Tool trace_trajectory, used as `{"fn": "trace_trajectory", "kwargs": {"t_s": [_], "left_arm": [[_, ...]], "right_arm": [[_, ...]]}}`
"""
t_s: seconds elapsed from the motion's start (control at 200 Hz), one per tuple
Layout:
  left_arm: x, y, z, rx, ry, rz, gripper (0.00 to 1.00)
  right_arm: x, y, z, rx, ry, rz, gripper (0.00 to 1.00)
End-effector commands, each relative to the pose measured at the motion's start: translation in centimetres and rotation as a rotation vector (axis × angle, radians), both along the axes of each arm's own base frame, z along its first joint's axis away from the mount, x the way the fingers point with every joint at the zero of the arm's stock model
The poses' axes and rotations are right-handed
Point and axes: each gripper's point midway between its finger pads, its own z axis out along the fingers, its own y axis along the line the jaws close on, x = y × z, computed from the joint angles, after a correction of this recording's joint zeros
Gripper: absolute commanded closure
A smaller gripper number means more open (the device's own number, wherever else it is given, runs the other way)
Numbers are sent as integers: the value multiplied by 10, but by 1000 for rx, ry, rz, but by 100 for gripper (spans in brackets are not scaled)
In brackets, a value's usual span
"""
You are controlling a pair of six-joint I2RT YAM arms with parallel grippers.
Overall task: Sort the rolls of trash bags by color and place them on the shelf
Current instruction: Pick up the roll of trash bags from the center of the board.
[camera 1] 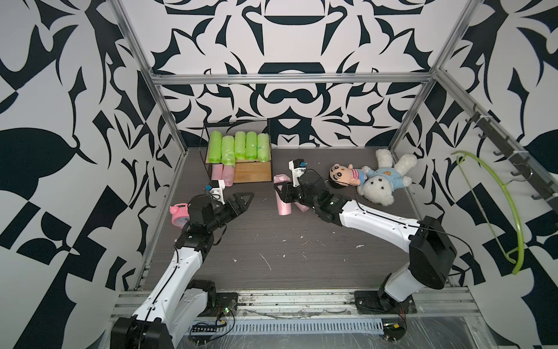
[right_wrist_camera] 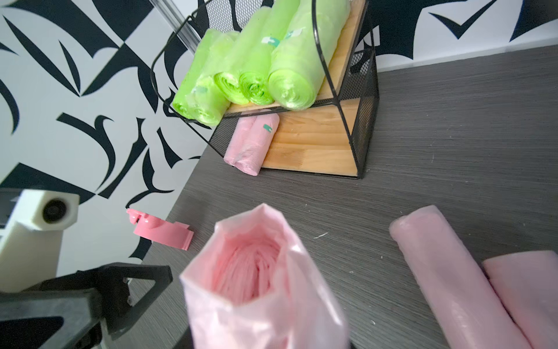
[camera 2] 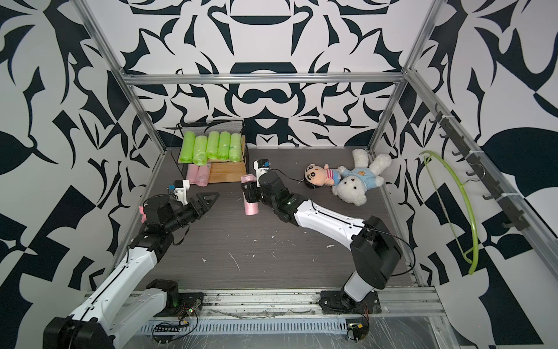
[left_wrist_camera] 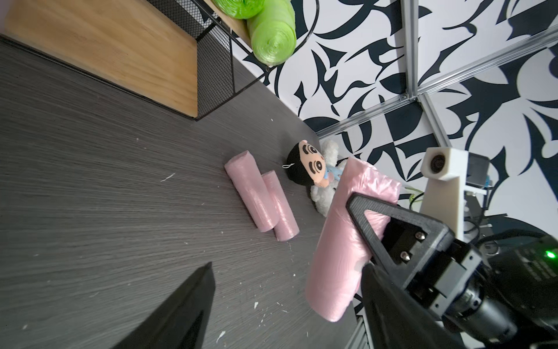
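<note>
While the near table (camera 1: 271, 247), dark woodgrain, lay open but for white scraps (camera 1: 265, 261), the left tool (camera 1: 246, 201) hung spread over it, gripping nothing, a pink alarm clock (camera 1: 177, 215) behind its wrist by the left wall. Further in, the right tool (camera 1: 282, 193) pinched a pink roll (camera 1: 283, 209) nearer its upper end, tilted. Two more pink rolls (left_wrist_camera: 252, 196) lay just beside it, a plush doll (camera 1: 344, 176) and teddy bear (camera 1: 377, 189) beyond, toward the right wall. Back left, the shelf (camera 1: 253, 172) carried five green rolls (camera 1: 240, 146) on top and two pink rolls (camera 1: 223, 174) at its lower board's left end, the rest bare. Patterned walls (camera 1: 290, 90) closed three sides.
</note>
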Motion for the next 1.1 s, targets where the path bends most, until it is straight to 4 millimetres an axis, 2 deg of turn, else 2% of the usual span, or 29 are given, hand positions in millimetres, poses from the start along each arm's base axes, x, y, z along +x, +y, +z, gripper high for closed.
{"fn": "trace_trajectory", "kwargs": {"t_s": [0.0,0.225,0.24,0.28,0.595,0.805,0.955,1.095], "left_arm": [[-3,-7,15,-91,-34,-35,16],[-10,-10,40,-139,-92,-53,16],[-10,-10,42,-145,-93,-53,12],[-10,-10,46,-162,-99,-53,11],[-10,-33,77,-307,-150,-132,10],[-7,-48,83,-339,-161,-169,8],[-1,-51,89,-349,-183,-158,8],[-1,-66,95,-351,-207,-204,7]], "right_arm": [[7,-4,71,254,-96,-73,63],[11,-6,93,405,-93,-117,63],[11,-6,95,415,-94,-120,63],[12,-8,98,437,-97,-129,63],[16,-8,119,619,-86,-171,64],[18,-3,132,699,-79,-157,64],[16,5,142,741,-61,-117,64],[15,10,151,793,-45,-87,64]]}}
